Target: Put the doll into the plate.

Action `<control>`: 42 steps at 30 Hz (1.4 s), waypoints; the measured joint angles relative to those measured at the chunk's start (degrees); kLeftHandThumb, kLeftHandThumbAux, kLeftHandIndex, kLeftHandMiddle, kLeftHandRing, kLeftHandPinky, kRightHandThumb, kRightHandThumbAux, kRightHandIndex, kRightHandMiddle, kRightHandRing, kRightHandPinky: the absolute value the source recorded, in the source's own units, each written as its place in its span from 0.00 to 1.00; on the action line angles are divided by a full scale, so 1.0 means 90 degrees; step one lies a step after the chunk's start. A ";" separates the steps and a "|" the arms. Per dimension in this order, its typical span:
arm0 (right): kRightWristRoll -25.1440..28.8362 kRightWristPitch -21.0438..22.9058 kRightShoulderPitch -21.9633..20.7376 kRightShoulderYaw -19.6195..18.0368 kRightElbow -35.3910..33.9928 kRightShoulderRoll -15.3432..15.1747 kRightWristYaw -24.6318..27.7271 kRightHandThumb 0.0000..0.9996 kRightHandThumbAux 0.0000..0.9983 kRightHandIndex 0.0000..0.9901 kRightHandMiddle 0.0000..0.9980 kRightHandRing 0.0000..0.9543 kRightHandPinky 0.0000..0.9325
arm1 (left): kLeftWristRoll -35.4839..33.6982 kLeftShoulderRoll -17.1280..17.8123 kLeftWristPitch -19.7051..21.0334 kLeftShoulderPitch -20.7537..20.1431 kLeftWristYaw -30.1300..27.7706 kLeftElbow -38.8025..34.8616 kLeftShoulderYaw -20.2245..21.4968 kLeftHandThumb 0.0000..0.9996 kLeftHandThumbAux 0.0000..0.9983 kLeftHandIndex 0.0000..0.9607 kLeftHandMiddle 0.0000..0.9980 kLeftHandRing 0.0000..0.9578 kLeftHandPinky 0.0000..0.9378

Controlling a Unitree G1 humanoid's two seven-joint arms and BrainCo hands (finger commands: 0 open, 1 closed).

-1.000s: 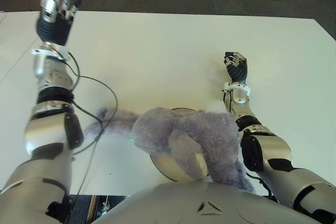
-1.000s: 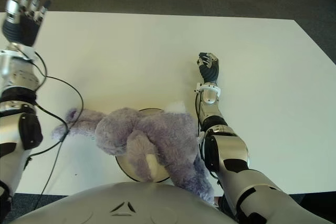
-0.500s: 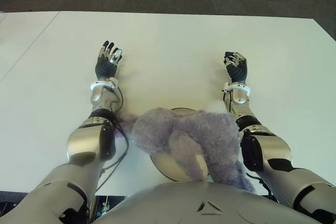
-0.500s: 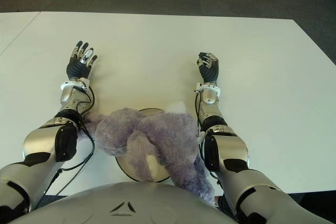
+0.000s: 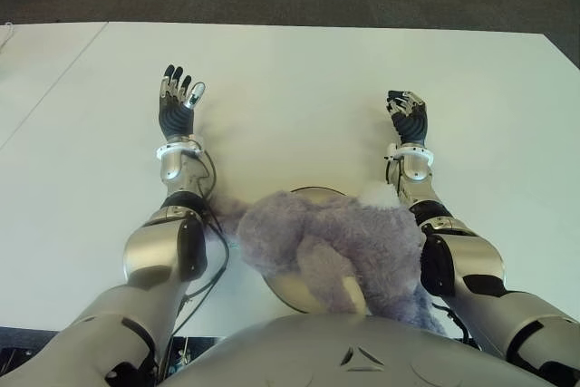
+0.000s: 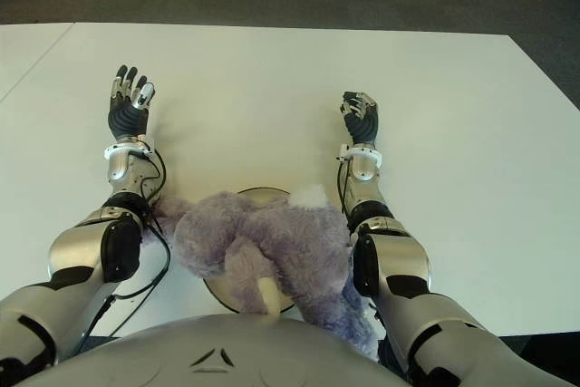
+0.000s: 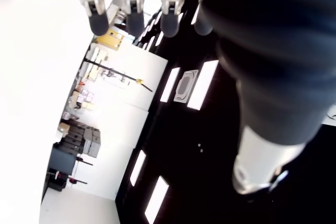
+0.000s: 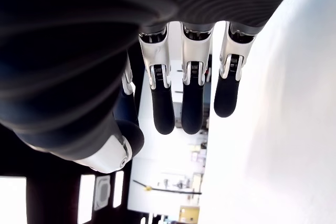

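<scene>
Doll (image 5: 335, 246) sprawls over the plate (image 5: 294, 292) at the counter's (image 5: 290, 88) near edge, so left hand (image 5: 176, 112) and right hand (image 5: 409, 118) hover beyond, fingers relaxed, empty.

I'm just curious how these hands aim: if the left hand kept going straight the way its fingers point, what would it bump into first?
Probably nothing: the left hand, open, points away over the bare white table, and the doll and plate lie behind it.
</scene>
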 measured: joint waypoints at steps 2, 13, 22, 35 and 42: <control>0.0012 -0.0006 0.0006 -0.0025 0.0000 0.0001 0.0017 0.67 0.75 0.40 0.31 0.30 0.27 | 0.0065 -0.0021 -0.0090 0.0059 0.0011 -0.0016 0.0000 0.00 0.74 0.02 0.01 0.00 0.02; 0.0010 -0.0009 0.0012 -0.0086 0.0000 0.0001 0.0028 0.66 0.74 0.40 0.30 0.29 0.29 | 0.0340 -0.0080 -0.0520 0.0203 -0.0009 -0.0140 0.0008 0.00 0.60 0.00 0.00 0.00 0.00; 0.0011 -0.0010 0.0011 -0.0100 0.0000 0.0003 0.0095 0.67 0.74 0.40 0.29 0.30 0.30 | 0.0848 -0.0085 -0.0585 0.0243 0.0126 -0.0150 -0.0121 0.00 0.55 0.00 0.01 0.00 0.02; 0.0007 -0.0016 0.0012 -0.0096 0.0000 0.0002 0.0104 0.66 0.75 0.40 0.30 0.30 0.27 | 0.2238 -0.0116 -0.0075 0.0266 0.1542 -0.0126 -0.0907 0.00 0.60 0.06 0.15 0.17 0.23; 0.0004 -0.0019 0.0015 -0.0086 0.0001 0.0003 0.0070 0.67 0.75 0.40 0.30 0.30 0.29 | 0.3120 -0.0122 0.0239 0.0266 0.2372 -0.0132 -0.1572 0.00 0.72 0.21 0.28 0.32 0.34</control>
